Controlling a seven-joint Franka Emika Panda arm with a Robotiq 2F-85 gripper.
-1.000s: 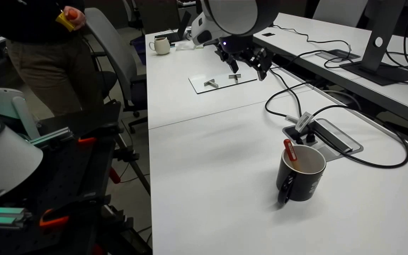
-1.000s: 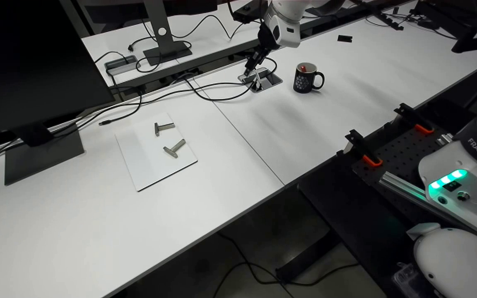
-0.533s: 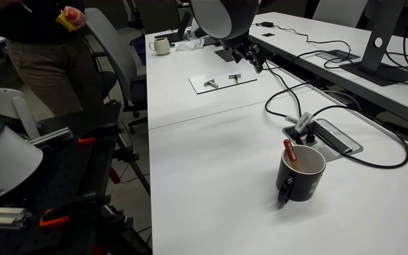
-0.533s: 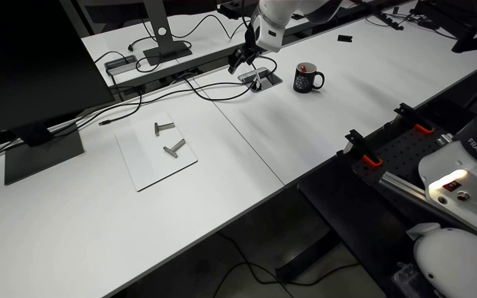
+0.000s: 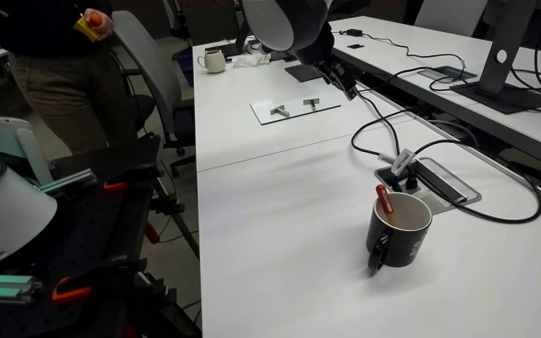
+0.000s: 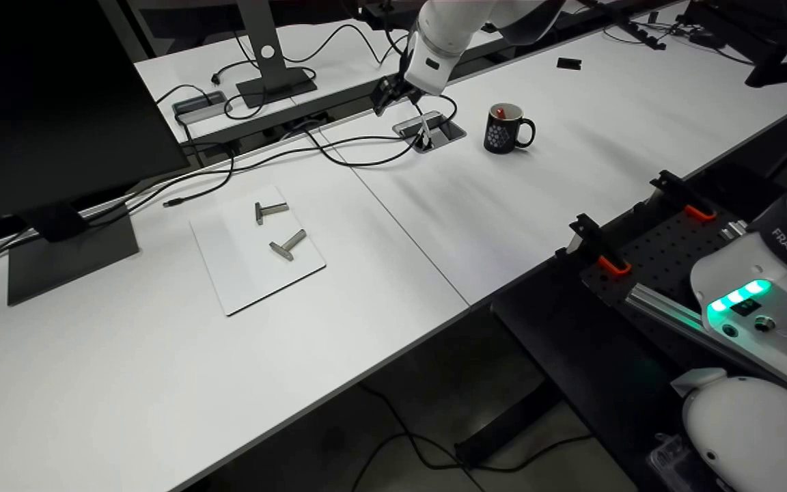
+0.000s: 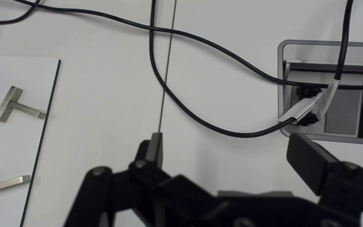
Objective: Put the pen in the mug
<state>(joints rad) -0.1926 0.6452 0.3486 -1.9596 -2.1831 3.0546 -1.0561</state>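
- One cream mug (image 5: pixel 214 61) stands left of top centre in an exterior view; leave it be, since it is likely not the mug you want.
- Next along, at upper centre, a white board (image 5: pixel 296 106) bears two metal pieces (image 5: pixel 280 111) shaped like a T; neither seems to concern you.
- Right of those, near the top, your gripper (image 7: pixel 227 148) hangs above the table (image 5: pixel 261 263); the wrist view shows its jaws spread wide with nothing between them, so you have hold of nothing.
- Lower right of centre, the pen (image 5: pixel 385 201) leans inside the black mug (image 5: pixel 401 251), red end poking above the rim; both exterior views show it in there, so your task looks done. Expect it light, stiff and smooth, apt to swivel or slide. Should it need reseating, pinch the red end lightly and draw it up along its tilt, sparing the rim.
- That mug stands upright, handle (image 5: pixel 377 253) toward the lower left. Judge it hard, heavier than the pen, slick on its glossy wall and likely to chip if knocked. If you must shift it, the handle should be your surest hold.
- Farthest right, near the mug, black cables (image 7: pixel 239 135) run from the socket box (image 5: pixel 439 180); they could snag you on a low pass.
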